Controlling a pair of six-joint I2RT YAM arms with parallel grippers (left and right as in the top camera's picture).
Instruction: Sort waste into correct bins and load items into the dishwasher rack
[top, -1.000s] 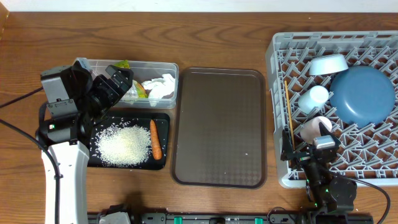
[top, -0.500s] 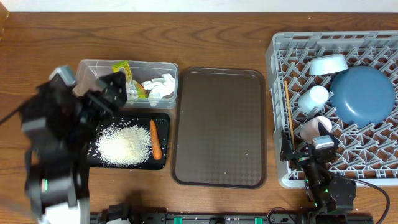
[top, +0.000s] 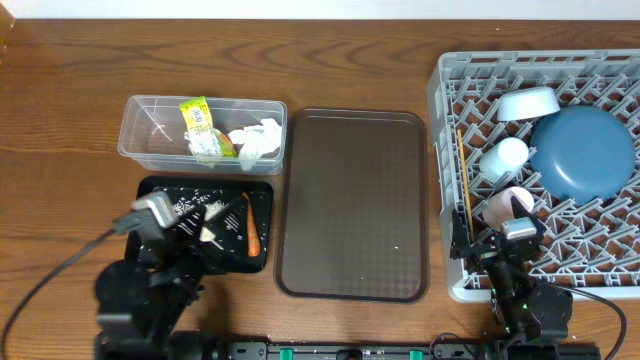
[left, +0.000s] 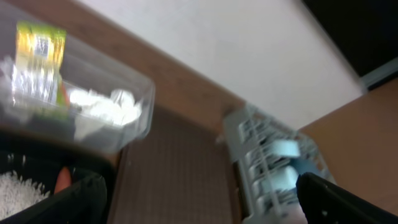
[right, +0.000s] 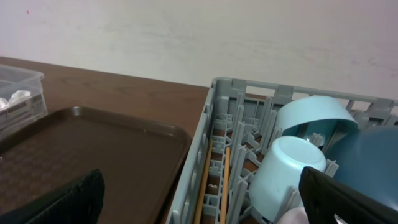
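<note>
Both the left gripper (left: 199, 186) and right gripper (right: 199, 186) are held wide open, empty. Rice (left: 18, 185) on the black tray (top: 262, 200) at the table's (top: 60, 130) front-left edge is now mostly hidden by the left arm (top: 140, 290), withdrawn from the tub (top: 150, 125).

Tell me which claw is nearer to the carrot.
Left. The left claw is over the black tray beside the carrot; the right claw is far off by the rack.
</note>
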